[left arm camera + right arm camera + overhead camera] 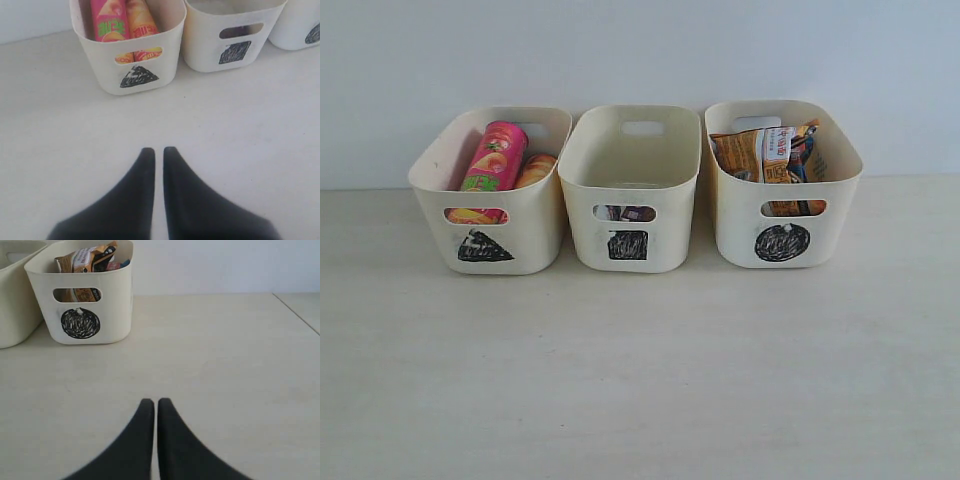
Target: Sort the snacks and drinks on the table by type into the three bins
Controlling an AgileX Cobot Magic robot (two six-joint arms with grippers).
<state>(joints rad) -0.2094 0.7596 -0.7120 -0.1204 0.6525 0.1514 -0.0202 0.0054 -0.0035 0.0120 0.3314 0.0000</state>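
Observation:
Three cream bins stand in a row on the pale table [640,380]. The triangle bin [525,235] holds the pink chip tube [495,155] and the yellow tube [536,168]. In the square bin [665,230] the small cartons [625,213] show only through the handle cutout. The circle bin [735,235] holds the orange-brown bag [760,155] and the blue bag [807,150]. Neither arm appears in the exterior view. My left gripper [155,150] is shut and empty, over bare table short of the triangle bin [160,55]. My right gripper [152,402] is shut and empty, short of the circle bin [115,305].
A pale wall stands right behind the bins. In the right wrist view a seam or edge of the table [296,313] runs at the far side. Bare table lies between both grippers and the bins.

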